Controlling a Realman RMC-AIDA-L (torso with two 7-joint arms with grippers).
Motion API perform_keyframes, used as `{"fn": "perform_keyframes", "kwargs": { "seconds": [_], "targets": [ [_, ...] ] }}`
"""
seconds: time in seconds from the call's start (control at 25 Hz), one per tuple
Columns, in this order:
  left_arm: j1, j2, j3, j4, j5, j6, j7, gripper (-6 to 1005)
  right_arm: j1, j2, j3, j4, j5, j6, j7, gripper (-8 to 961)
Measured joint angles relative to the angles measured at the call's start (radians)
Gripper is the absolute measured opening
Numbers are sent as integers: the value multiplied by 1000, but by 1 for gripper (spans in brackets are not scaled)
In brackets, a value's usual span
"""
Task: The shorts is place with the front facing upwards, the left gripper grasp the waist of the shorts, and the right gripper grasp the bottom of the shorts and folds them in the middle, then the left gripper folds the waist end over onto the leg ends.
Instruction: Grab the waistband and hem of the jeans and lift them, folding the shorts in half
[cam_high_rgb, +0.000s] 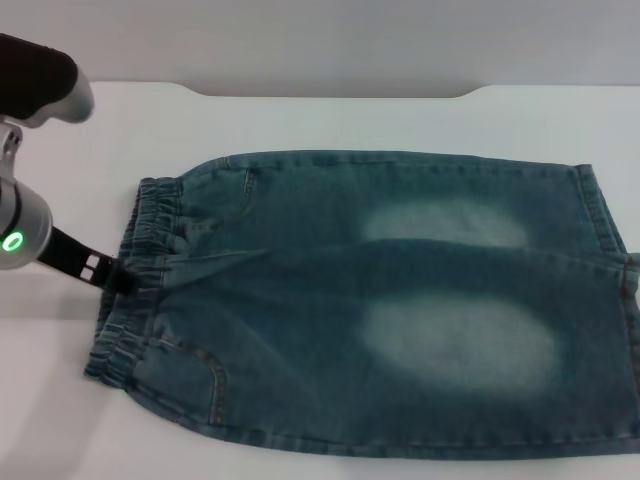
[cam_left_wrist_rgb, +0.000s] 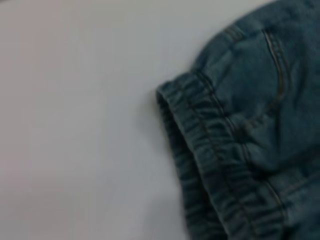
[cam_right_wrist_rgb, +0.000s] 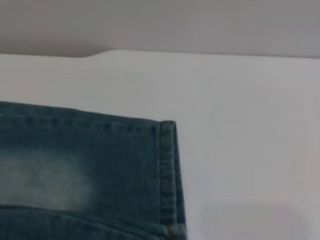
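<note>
One garment, shorts flat on bench | left gripper at waistband, jaws' state unreadable | right gripper unseen | pinch elastic fully before lifting.

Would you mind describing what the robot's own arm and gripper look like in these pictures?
Only the left arm shows, in the head view. It has a silver-grey rounded casing with a glowing green ring light, and a black, rounded upper segment capped in grey. The left gripper is a flat black piece with small square cut-outs. No cables or lettering are visible. The right arm is out of view.
</note>
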Motion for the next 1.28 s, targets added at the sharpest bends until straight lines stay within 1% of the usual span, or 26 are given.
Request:
{"fn": "perform_keyframes", "kwargs": {
  "seconds": [0.16, 0.36, 0.52, 0.68, 0.88, 0.92, 1.08, 1.28],
  "targets": [
    [3, 0, 31, -43, 1, -64, -37, 843, -13, -2, 18, -2, -4, 6, -7, 783],
    [4, 0, 69, -42, 2, -110, -78, 842, -39, 0, 18, -4, -4, -1, -20, 779],
    [2, -1, 85, -25, 2, -115, -91, 841, -53, 0, 13, -5, -4, -20, -22, 777],
    [-3, -3, 96, -4, 2, -120, -100, 840, -51, 0, 7, -5, -4, -28, -27, 774],
    [-4, -4, 106, -2, 2, -122, -109, 817, -49, -1, 8, -5, -4, -30, -31, 771],
    [-7, -4, 128, 8, 2, -123, -130, 812, -49, -1, 9, -6, -4, -32, -35, 770],
    [-21, -5, 131, 46, 0, -123, -137, 793, -53, -1, 10, -6, -4, -38, -47, 768],
    [-24, -6, 151, 54, -4, -117, -148, 770, -59, 0, 11, -6, -4, -47, -53, 764]
  ]
}}
